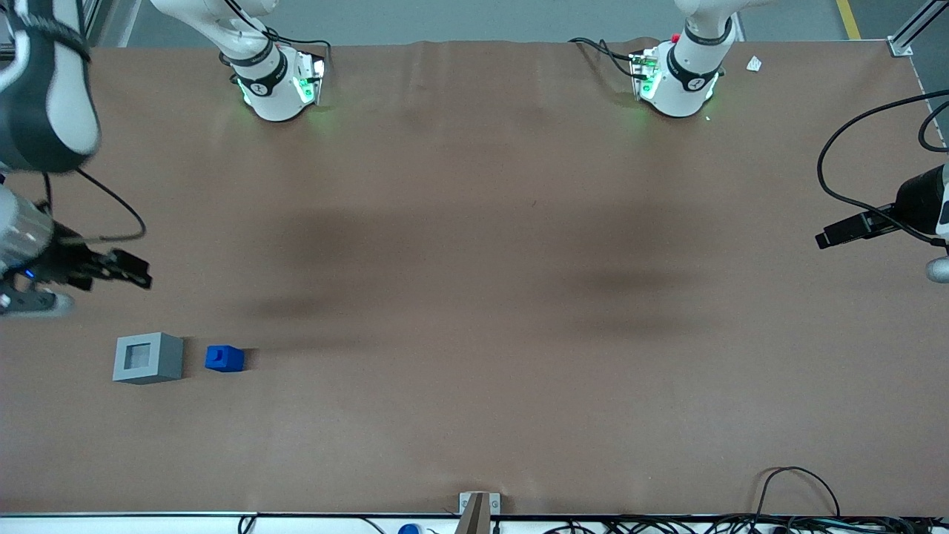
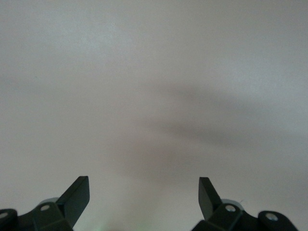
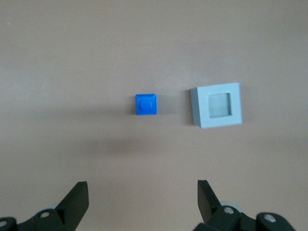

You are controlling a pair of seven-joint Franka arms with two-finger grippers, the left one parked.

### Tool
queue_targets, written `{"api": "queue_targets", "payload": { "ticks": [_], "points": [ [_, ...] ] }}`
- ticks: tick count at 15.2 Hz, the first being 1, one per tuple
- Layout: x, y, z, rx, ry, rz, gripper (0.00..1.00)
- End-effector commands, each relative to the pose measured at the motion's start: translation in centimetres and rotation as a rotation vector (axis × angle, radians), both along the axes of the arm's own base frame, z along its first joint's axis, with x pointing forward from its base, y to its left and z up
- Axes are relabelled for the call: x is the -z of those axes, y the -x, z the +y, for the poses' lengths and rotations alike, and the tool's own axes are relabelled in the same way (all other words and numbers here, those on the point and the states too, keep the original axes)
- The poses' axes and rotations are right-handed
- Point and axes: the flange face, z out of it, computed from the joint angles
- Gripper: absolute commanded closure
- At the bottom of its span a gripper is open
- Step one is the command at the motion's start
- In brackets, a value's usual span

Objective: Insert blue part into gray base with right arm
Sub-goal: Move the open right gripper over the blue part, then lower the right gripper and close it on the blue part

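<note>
Gripper [image 3: 143, 199] hangs released above the bench [image 1: 474, 297]; blue part [image 1: 225, 358] sits beside gray base [image 1: 148, 358], apart.

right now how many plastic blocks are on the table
2: the blue part and the gray base sit beside each other, apart. The open gripper hovers farther from the front camera.

The front view looks steeply down from above the tabletop's [image 1: 474, 222] near edge toward the two arm bases at the opposite edge, taking in nearly the whole surface. The right wrist view looks down from above, past its open pincer [image 3: 143, 199], at the blue part [image 3: 145, 104] and gray base [image 3: 217, 105], which the front view also shows near the working arm's end. The left wrist view faces bare tabletop close up.
</note>
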Motion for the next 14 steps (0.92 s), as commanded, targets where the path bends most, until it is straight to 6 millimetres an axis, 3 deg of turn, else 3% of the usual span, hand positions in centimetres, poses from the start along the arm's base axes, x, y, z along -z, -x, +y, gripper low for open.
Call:
{"api": "queue_targets", "payload": {
  "ticks": [1,8,14],
  "points": [
    [4.1,-2.1,0.7,0.008,-0.002,0.004,0.00],
    [16.4,-5.5,1.6,0.023,-0.012,-0.015,0.00],
    [22.8,-5.8,1.7,0.020,-0.007,0.008,0.00]
  ]
}}
